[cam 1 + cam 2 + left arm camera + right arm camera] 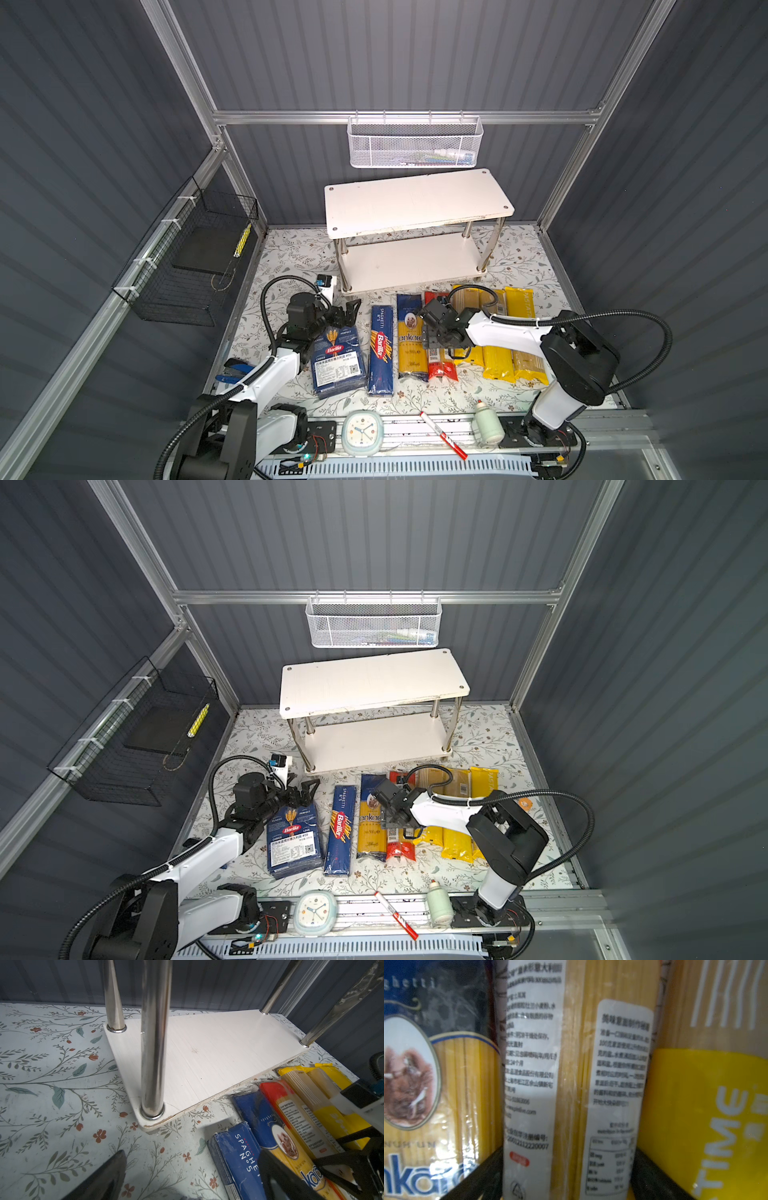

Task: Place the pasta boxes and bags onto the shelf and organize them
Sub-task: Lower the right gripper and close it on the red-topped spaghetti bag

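The white two-tier shelf [415,203] on chrome legs stands at the back of the floral-patterned table [291,257], and both its boards are bare in both top views, so by the look of it nothing has been placed yet and all seven packs are left to do. They lie flat in a row just in front of the shelf. The wide, flat dark blue Barilla cardboard box with a white label [336,361] is at the left end, and beside it is the long, narrow dark blue Barilla box [381,349]. Next comes the yellow-and-navy ankara plastic bag with a portrait [411,336], then the red-and-clear spaghetti bag with white labels [442,368], then three yellow Pastatime bags [498,361] side by side. The right gripper [436,343] is down over the red-and-clear bag; in the right wrist view its fingers [477,1178] stand wide on either side of that bag, which looks to be flat on the table, so a first pick seems to be the step in hand. The left gripper [349,311] hangs empty, fingers wide, near the shelf's front left leg.
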Robot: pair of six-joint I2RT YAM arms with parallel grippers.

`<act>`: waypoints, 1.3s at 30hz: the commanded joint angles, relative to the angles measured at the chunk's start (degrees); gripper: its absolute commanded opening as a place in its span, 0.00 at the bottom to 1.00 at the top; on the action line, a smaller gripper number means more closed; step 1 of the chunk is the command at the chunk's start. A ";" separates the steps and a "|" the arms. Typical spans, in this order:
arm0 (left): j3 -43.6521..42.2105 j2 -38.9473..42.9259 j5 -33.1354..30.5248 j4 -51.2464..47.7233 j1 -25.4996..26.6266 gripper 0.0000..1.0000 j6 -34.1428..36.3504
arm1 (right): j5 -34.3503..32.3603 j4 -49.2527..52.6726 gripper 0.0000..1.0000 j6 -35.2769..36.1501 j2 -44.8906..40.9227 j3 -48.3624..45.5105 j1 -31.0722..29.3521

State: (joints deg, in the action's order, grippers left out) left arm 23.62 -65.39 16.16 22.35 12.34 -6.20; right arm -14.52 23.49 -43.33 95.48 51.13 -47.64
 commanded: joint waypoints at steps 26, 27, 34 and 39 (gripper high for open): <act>0.03 0.32 0.12 0.43 -0.11 0.99 0.82 | -1.76 1.51 0.70 -1.36 2.02 -1.99 -0.08; -0.02 0.26 0.02 0.52 -0.12 0.99 0.78 | -1.86 1.67 0.70 -0.94 1.99 -1.95 -0.09; 0.09 0.25 -0.07 0.42 -0.12 0.99 0.74 | -1.92 1.57 0.67 -0.69 2.50 -1.68 -0.13; 0.20 0.04 -0.15 0.37 -0.08 0.99 0.70 | -1.86 1.89 0.66 -0.97 3.13 -1.31 -0.09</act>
State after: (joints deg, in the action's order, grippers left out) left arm 23.59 -65.39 16.12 22.35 12.34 -6.22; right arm -15.46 22.68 -43.53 96.47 51.18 -47.79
